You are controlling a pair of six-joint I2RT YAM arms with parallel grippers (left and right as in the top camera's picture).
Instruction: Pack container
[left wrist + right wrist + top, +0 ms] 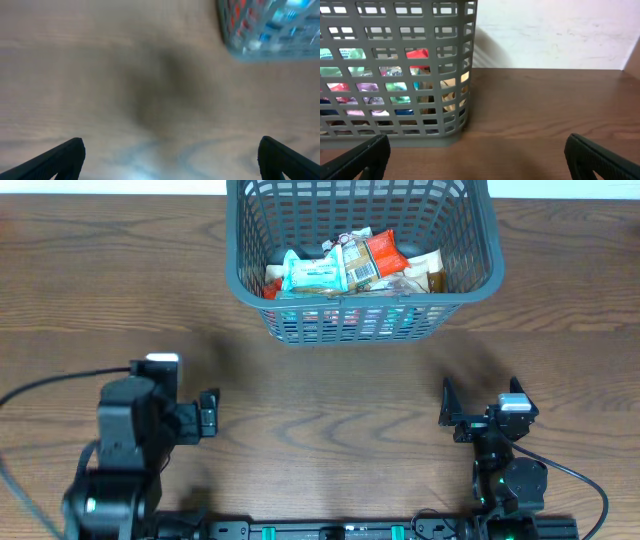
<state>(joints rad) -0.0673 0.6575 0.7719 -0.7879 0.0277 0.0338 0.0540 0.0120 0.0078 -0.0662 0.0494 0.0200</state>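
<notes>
The container (470, 285) is a large dark grey basket with lattice sides at the back middle of the table. Several snack packs (345, 268) lie inside it, teal, orange and white. It also shows in the right wrist view (455, 60) at left, and blurred in the left wrist view (270, 50) at top right. My left gripper (208, 416) is open and empty, high at the front left. My right gripper (450, 418) is open and empty, at the front right, well short of the container.
The wooden table (330, 400) stretches between both arms and the container. A pale wall (555, 35) stands behind the table's far edge. A black cable (40, 385) runs off the left arm.
</notes>
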